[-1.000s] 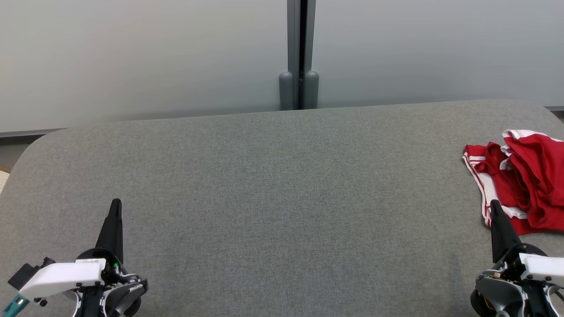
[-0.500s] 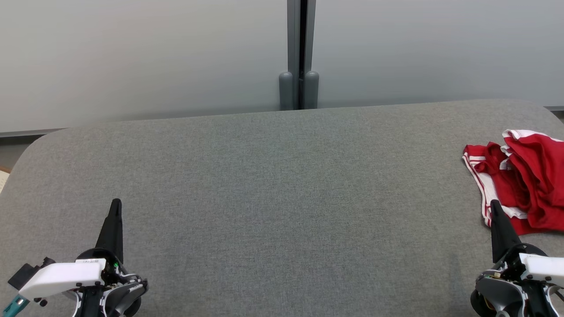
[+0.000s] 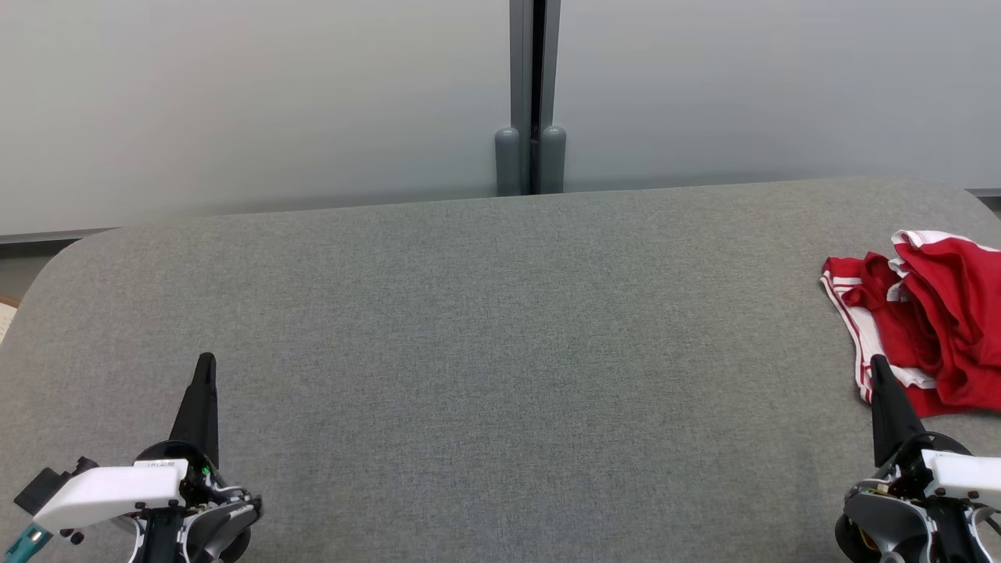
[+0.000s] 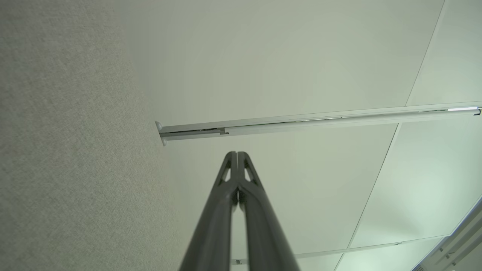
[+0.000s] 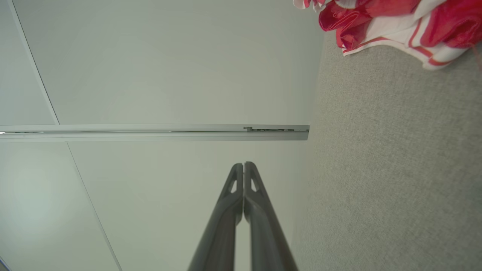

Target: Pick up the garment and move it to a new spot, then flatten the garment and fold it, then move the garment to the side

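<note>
A crumpled red garment (image 3: 938,320) with white striped trim lies at the right edge of the grey fabric table (image 3: 500,352), partly cut off by the frame. My right gripper (image 3: 877,363) stands shut just in front of its near edge, holding nothing. In the right wrist view its fingers (image 5: 244,165) are pressed together and the garment (image 5: 395,20) sits at the top right. At the lower left of the head view, my left gripper (image 3: 206,360) is shut and empty, far from the garment. The left wrist view shows that gripper (image 4: 237,154) with its fingers closed.
A pale partition wall (image 3: 235,102) with a grey vertical post (image 3: 533,94) stands behind the table. The table has rounded corners at the far left and far right. The wide middle of the table lies between my two grippers.
</note>
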